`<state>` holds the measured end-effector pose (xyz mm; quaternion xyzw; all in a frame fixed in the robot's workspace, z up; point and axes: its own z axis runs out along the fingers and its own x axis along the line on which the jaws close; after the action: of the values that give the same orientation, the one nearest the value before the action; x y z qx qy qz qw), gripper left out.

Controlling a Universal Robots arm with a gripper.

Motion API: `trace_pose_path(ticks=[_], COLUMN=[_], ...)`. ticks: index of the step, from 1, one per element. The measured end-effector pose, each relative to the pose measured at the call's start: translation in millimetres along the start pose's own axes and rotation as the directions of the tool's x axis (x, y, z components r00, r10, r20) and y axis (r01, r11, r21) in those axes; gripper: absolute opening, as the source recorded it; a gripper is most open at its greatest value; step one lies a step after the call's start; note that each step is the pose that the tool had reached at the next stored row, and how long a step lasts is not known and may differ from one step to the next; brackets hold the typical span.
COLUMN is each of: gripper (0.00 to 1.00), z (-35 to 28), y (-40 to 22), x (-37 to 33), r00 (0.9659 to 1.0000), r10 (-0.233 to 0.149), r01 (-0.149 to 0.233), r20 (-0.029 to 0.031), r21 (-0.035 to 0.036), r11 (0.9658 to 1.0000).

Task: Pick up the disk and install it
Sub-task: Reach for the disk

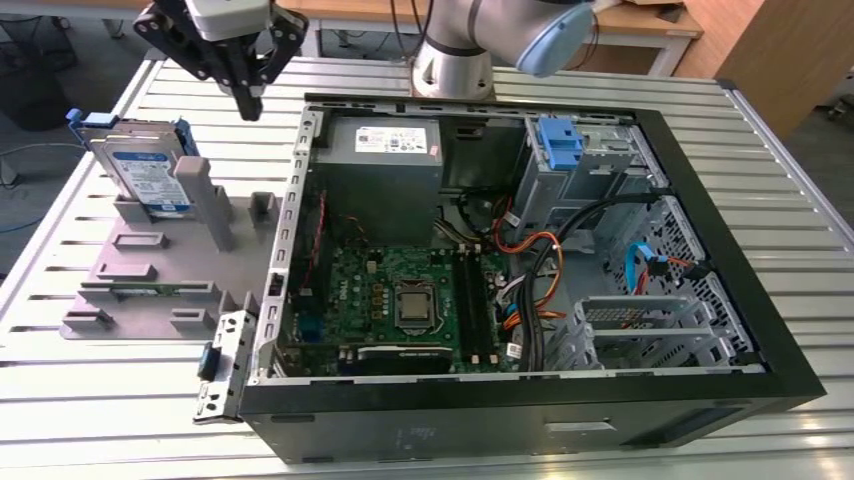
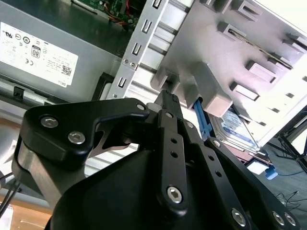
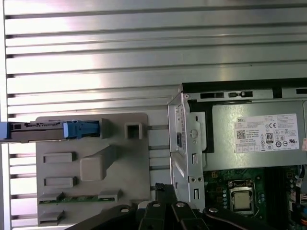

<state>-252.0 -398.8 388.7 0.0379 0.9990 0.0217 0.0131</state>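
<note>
- Disk [image 1: 144,170] and everything else here sits on the ribbed metal tabletop [image 1: 747,130], easily the biggest thing around.
- Next up is the black PC case [image 1: 787,385], lying open on its side, with the green motherboard [image 1: 400,300] showing inside.
- On the exterior view's left, just beside the case, is a flat grey holder [image 1: 160,280] with slots and posts.
- The grey power supply [image 1: 380,150] with the white sticker sits in the case's far corner.
- The disk itself leans on edge at the holder's far end, blue frame around it. The first wrist view shows it edge-on [image 3: 38,130].
- The gripper [image 1: 250,105] hangs above the tabletop between the disk and the case corner, clear of both. The jaws look pinched together, with nothing in them.
</note>
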Motion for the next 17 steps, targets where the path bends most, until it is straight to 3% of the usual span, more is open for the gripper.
trace_pose_path(ticks=[17], gripper=[0.11], z=[3.0], y=[2.3], x=[33.6], r00=[1.0000], r10=[0.001], r01=[-0.001], r20=[0.0000], r21=[0.0001], r11=[1.0000])
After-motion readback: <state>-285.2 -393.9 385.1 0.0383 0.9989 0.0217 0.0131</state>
